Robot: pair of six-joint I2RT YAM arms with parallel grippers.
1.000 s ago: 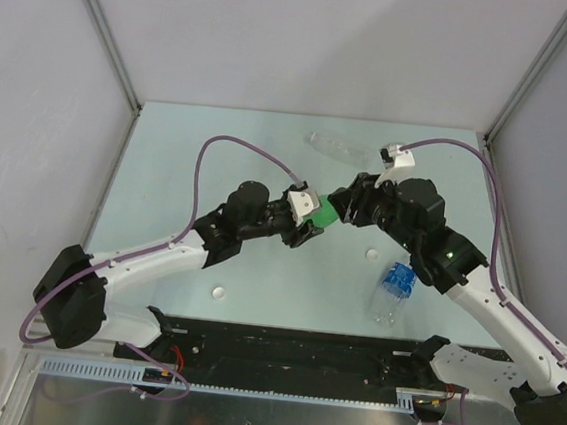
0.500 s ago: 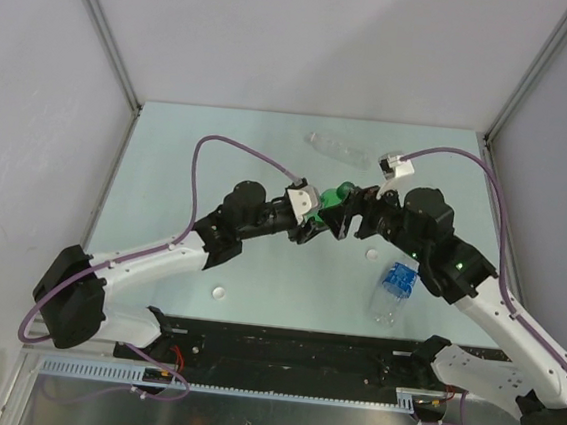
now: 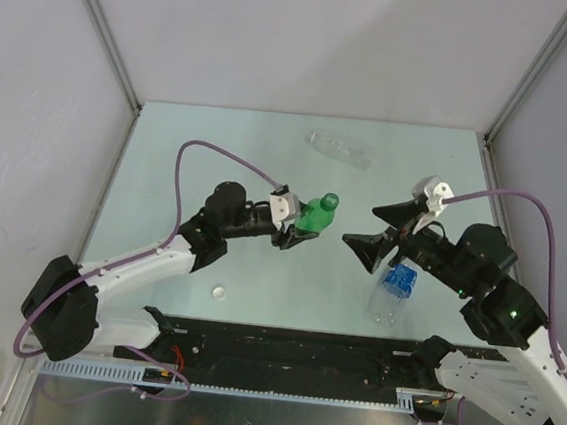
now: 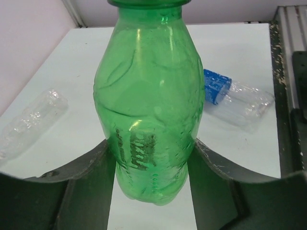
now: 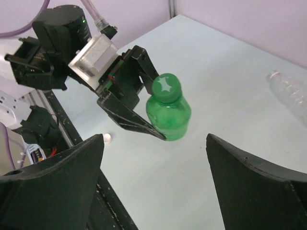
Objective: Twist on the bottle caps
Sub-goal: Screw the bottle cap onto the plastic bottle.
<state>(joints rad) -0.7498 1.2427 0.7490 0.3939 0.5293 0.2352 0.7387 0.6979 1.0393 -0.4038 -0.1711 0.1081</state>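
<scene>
The left claw (image 3: 302, 230) grips the green bottle (image 3: 315, 217), which wears its green cap (image 3: 330, 201). To that bottle's right, the right claw (image 3: 381, 232) gapes wide, empty.

Top view: high over near edge, looking down at pale table (image 3: 220, 146). Left wrist: close against translucent green plastic bottle (image 4: 151, 110). Right wrist: farther off; all share bottle.

no words or numbers can be read. the green cap (image 5: 166, 86) carries a white star-like mark; the blue label (image 3: 399, 277) on the clear bottle (image 3: 384, 306) is too blurred.
</scene>
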